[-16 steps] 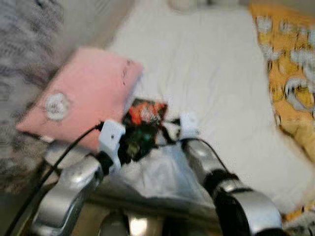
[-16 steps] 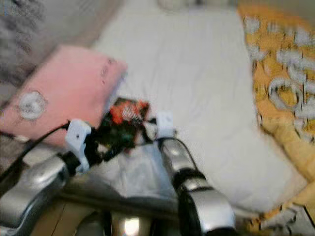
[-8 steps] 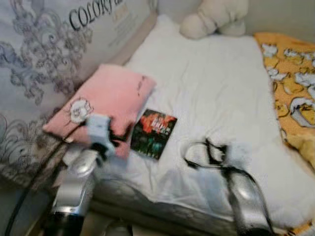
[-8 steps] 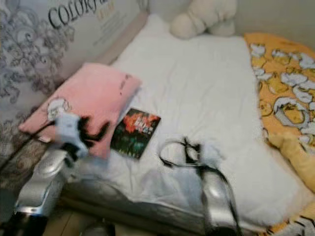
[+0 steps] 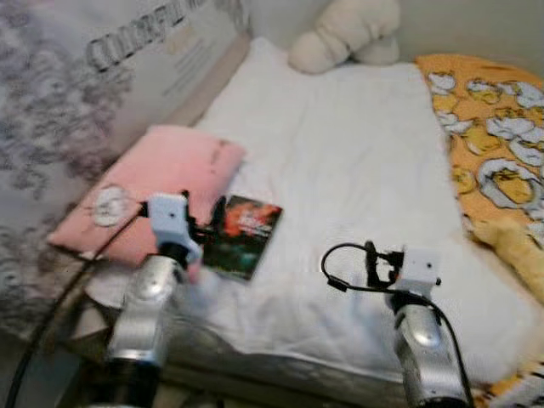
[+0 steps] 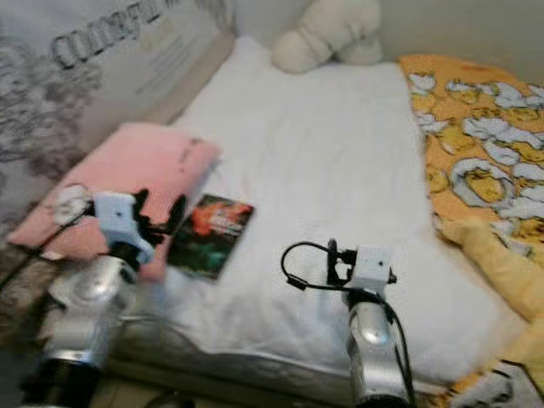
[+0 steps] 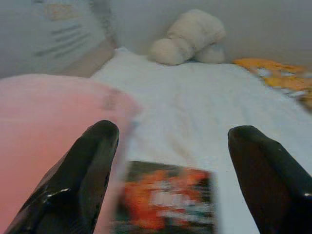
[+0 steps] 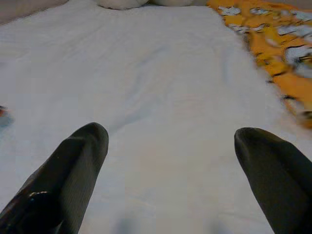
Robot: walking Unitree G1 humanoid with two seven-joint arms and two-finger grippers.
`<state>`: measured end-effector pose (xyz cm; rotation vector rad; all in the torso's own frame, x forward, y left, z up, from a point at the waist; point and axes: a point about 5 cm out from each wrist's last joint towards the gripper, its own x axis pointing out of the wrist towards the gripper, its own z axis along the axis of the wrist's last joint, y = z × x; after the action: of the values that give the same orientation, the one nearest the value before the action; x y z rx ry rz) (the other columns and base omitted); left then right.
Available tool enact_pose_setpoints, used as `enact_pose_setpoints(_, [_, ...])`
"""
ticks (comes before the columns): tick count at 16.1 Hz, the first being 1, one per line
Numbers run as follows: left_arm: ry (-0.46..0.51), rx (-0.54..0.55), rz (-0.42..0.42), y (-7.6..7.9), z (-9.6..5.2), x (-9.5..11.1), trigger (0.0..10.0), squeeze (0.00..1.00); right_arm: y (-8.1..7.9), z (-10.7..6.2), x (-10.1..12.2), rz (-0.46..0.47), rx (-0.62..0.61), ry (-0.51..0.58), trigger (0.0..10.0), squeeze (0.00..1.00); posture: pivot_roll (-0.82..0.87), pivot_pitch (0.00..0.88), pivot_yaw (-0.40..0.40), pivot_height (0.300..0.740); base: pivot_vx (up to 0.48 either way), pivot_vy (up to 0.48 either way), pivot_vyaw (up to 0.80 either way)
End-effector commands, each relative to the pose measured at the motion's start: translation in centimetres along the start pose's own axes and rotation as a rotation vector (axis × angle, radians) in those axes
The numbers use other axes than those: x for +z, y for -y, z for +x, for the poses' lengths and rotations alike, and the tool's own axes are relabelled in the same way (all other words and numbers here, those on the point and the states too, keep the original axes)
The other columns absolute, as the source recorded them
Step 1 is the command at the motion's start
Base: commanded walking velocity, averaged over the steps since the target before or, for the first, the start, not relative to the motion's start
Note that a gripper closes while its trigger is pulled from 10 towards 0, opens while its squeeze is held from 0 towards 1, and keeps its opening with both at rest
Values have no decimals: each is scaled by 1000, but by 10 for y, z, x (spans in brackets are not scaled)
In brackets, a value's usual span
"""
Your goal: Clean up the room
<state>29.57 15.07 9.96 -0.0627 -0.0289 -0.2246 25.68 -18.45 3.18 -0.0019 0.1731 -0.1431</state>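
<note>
On my far left I see a patterned grey panel [image 5: 59, 110] with lettering running along the bed's side, and against it a pink pillow [image 5: 157, 191] lying on the white bedsheet [image 5: 340, 161]. My left gripper [image 7: 170, 170] hovers over the pillow's near corner, fingers spread wide with nothing between them, pointing at a dark book with red and orange print [image 5: 242, 236] that lies flat on the sheet just beside the pillow. A cream plush toy [image 5: 344, 34] sits at the head of the bed. My right gripper [image 8: 175, 168] hangs over bare sheet, also wide apart and holding nothing. On the right lies an orange patterned blanket [image 5: 493, 136].
</note>
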Motion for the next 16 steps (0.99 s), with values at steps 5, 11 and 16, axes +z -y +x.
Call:
enact_pose_setpoints(5, [-64, 7, 22, 2, 8, -14, 10000, 0, -6, 8, 8, -50, 50, 11, 10000, 0, 105, 0, -26, 740, 0, -347, -300])
enact_pose_setpoints(11, [-81, 6, 69, 0, -3, -27, 10000, 0, -1, -2, 23, 163, 37, 109, 10000, 0, 100, 0, -23, 740, 0, 0, -741])
enact_pose_setpoints(16, [-73, -22, 109, 6, 4, -27, 10000, 0, -3, -3, 16, 95, 70, 77, 10000, 0, 92, 0, -22, 740, 0, 0, -706])
